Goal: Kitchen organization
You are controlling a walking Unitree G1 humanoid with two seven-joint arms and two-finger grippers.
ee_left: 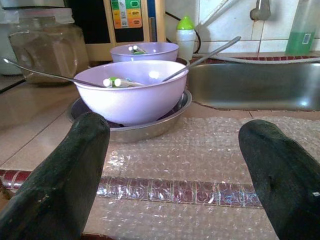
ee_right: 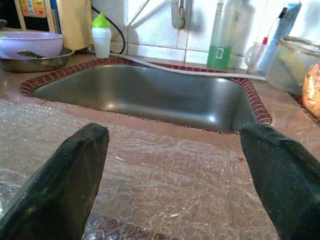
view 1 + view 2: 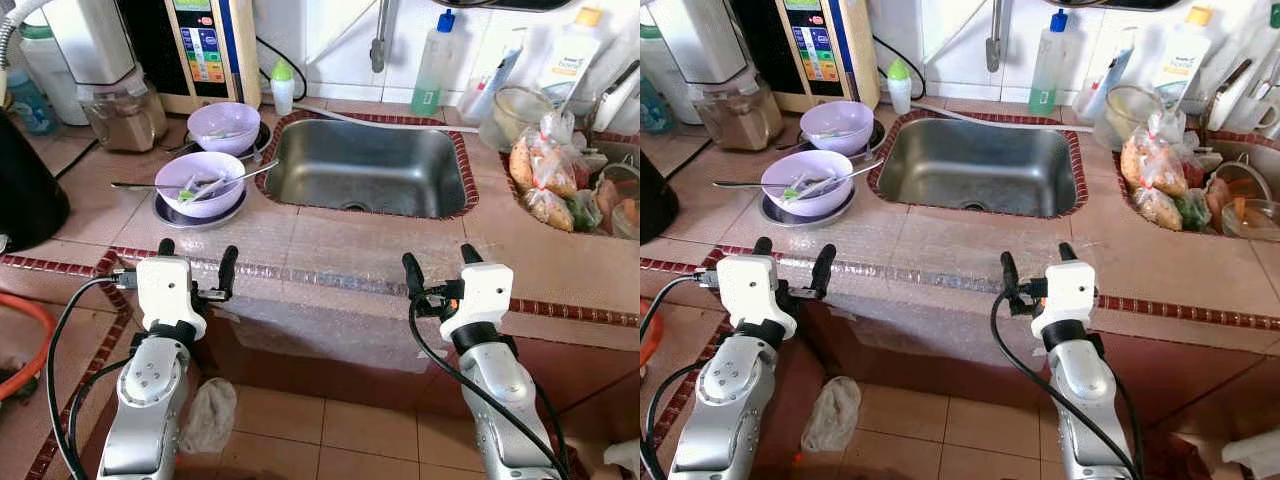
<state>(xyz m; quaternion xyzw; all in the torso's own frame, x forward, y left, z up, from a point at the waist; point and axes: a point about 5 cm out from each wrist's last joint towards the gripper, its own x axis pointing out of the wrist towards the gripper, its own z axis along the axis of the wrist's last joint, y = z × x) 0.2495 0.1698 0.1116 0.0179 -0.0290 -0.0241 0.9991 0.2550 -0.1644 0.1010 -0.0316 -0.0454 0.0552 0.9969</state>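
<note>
Two lilac bowls stand left of the steel sink (image 3: 362, 168). The nearer bowl (image 3: 199, 182) rests on a steel plate (image 3: 196, 213) and holds spoons and green-white scraps. The farther bowl (image 3: 224, 126) sits behind it. My left gripper (image 3: 197, 262) is open at the counter's front edge, a short way before the nearer bowl (image 1: 131, 90). My right gripper (image 3: 441, 262) is open too, in front of the sink (image 2: 150, 95), over a sheet of bubble wrap (image 3: 330, 262). Neither holds anything.
A water machine (image 3: 205, 45) and a jar (image 3: 123, 112) stand at the back left. Bottles (image 3: 434, 60) line the tiled wall. Bagged food (image 3: 545, 175) and dishes crowd the right. A dark pot (image 3: 25, 185) sits far left. A crumpled bag (image 3: 208, 415) lies on the floor.
</note>
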